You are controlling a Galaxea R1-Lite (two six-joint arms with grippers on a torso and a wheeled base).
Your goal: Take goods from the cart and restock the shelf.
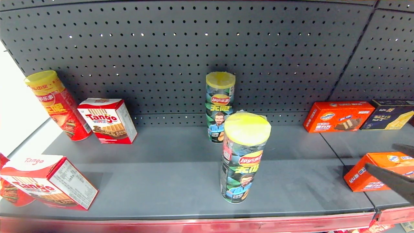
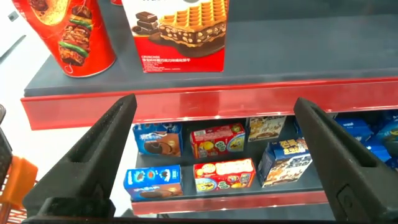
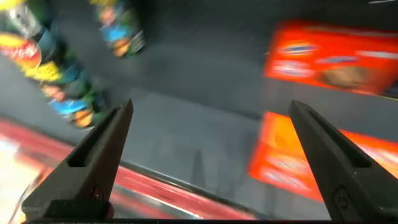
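Two green chip cans with yellow lids stand upright on the grey shelf (image 1: 168,174): one near the front edge (image 1: 244,161), the other behind it by the pegboard (image 1: 220,108). My right gripper (image 1: 380,156) hangs open and empty at the shelf's right end, over the front orange box (image 1: 365,176). In the right wrist view the right gripper (image 3: 211,162) spans bare shelf, with the front can (image 3: 53,78) to one side and an orange box (image 3: 286,155) to the other. My left gripper (image 2: 214,162) is open and empty, below the shelf's red front lip (image 2: 211,99).
On the left stand a red chip can (image 1: 58,106) and a wafer box (image 1: 108,121); another wafer box (image 1: 48,181) stands upright at the front. An orange box (image 1: 338,116) and a dark box (image 1: 388,115) sit back right. Small snack boxes (image 2: 217,158) fill the lower shelves.
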